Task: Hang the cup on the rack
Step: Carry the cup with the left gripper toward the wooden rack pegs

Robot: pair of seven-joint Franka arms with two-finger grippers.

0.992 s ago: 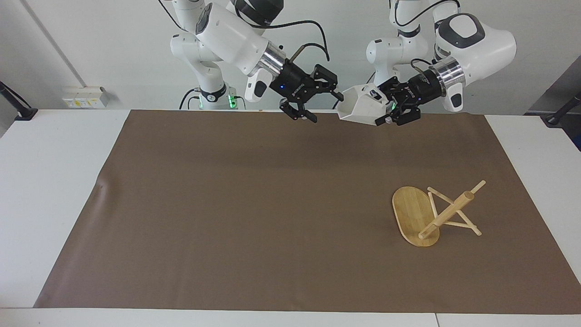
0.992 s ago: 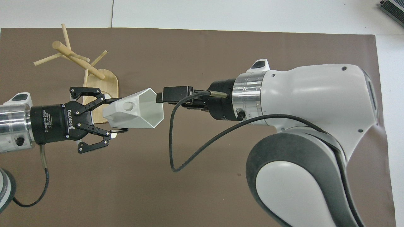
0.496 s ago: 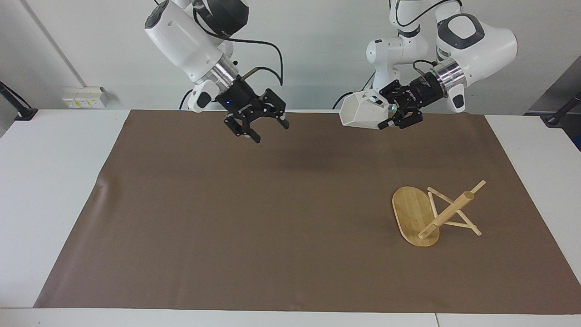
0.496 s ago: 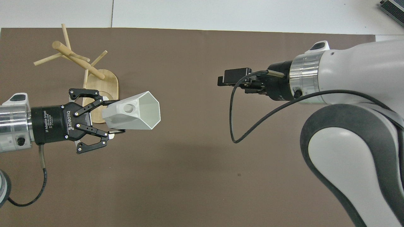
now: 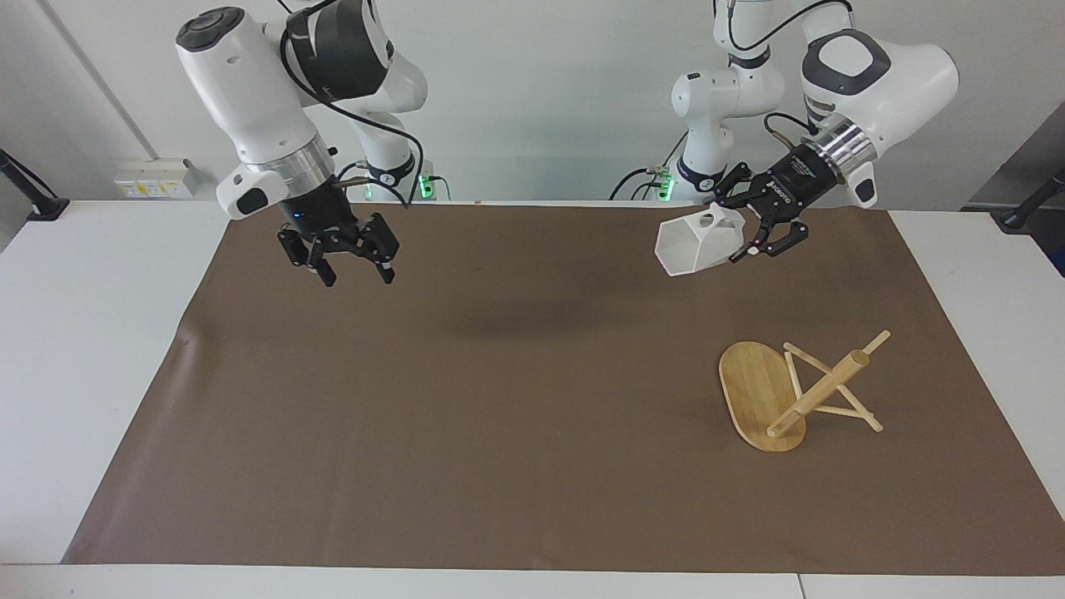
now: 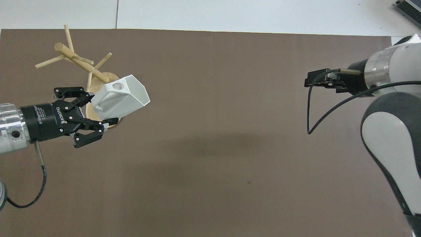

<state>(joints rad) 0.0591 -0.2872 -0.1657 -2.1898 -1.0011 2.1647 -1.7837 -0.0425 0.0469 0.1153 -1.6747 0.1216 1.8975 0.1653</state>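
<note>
Care matters now: the left gripper (image 5: 743,242), fingers clamped on the cup (image 5: 695,243) up in the air, should aim its handle hole at a peg of the rack (image 5: 797,393) standing toward five o'clock, while the right gripper (image 5: 348,264) waits, fingers apart.

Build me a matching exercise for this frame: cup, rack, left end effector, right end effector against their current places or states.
Column 1:
1. cup
2. rack
3. left end effector
4. right end effector

Column 2:
A. open and holding nothing, over the mat toward the right arm's end
B. stands on the mat toward the left arm's end
C. held up in the air
D. shut on a white thing

Pairs: 1-C, 2-B, 3-D, 4-A
</note>
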